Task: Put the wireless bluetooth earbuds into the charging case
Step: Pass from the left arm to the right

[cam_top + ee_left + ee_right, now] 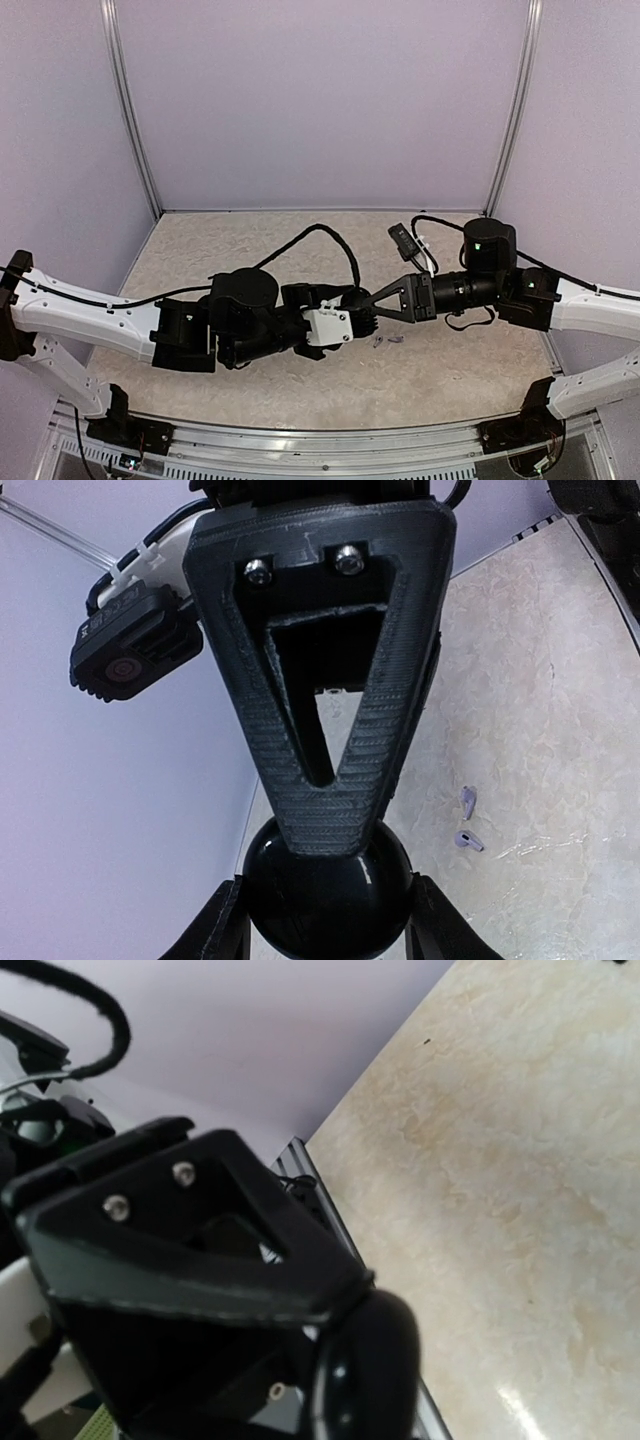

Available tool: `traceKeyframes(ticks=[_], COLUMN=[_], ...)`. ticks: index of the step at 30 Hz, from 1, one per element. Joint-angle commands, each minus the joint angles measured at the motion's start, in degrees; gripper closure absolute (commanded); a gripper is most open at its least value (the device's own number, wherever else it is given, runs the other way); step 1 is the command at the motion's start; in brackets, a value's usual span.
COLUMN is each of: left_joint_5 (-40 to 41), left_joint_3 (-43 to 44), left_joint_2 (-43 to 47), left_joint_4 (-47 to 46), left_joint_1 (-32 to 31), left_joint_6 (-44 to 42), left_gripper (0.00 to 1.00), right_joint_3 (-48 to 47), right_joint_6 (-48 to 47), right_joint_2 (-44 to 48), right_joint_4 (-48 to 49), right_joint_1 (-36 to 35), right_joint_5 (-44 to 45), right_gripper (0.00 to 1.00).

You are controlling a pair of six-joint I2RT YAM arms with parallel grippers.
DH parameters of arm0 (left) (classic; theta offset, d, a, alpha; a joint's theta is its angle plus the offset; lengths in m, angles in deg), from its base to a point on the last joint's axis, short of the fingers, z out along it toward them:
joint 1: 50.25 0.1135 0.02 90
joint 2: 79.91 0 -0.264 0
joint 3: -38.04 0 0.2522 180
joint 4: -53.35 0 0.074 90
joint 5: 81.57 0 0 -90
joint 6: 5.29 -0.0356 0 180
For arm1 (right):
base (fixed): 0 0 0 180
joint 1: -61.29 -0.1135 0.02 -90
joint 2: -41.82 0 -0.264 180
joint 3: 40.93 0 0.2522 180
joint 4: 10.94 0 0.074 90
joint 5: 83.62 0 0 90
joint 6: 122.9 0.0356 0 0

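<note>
No pale-lavender charging case shows in any view. My left gripper (360, 318) (325, 920) is shut on a glossy black round disc (325, 895), held above the table by its sides. My right gripper (372, 308) (335, 842) meets it from the other side. Its ribbed near finger lies across the disc's top and the second finger sits just behind. The disc shows edge-on in the right wrist view (365, 1370), beside a left finger (200, 1250). Two tiny lavender earbuds (468, 800) (467, 840) lie loose on the table, just in front of the grippers (378, 341) (396, 339).
Pale purple walls enclose the beige table (300, 380). A small black camera (403, 240) (125, 650) and looping cables (330, 235) hang off the arms. A metal rail (310, 1185) runs along the table's near edge.
</note>
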Motion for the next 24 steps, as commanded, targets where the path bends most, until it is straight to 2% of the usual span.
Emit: traceKeyframes(ticks=[1,9,13,21,24], left_joint_5=[-1.2,-1.1,-1.0,-0.9,-1.0], left_joint_3=[0.5,0.4,0.0,-0.2,-0.5], left_joint_2=[0.5,0.1,0.2,0.1,0.4], left_joint_4=[-0.4,-0.9,-1.6,-2.0,-2.2], left_joint_1=[-0.3,-0.3,-0.3,-0.3,-0.3], left_joint_6=[-1.7,-2.3,-2.3,-2.6,-2.5], left_gripper=[0.61,0.61,0.61,0.60,0.55], right_joint_3=[0.5,1.6,2.4,2.7,2.4], right_joint_6=[1.8,2.8,3.7,3.7,2.9], right_joint_2=[-1.4,-2.2,-2.6,-3.1,-2.9], right_joint_4=[3.3,4.5,5.8,6.3,5.8], right_joint_1=[-1.0,-1.4,-1.6,-1.6,-1.6], right_joint_5=[-1.8,-2.0,-2.3,-1.7,-1.0], right_gripper=[0.66,0.70,0.63,0.75,0.77])
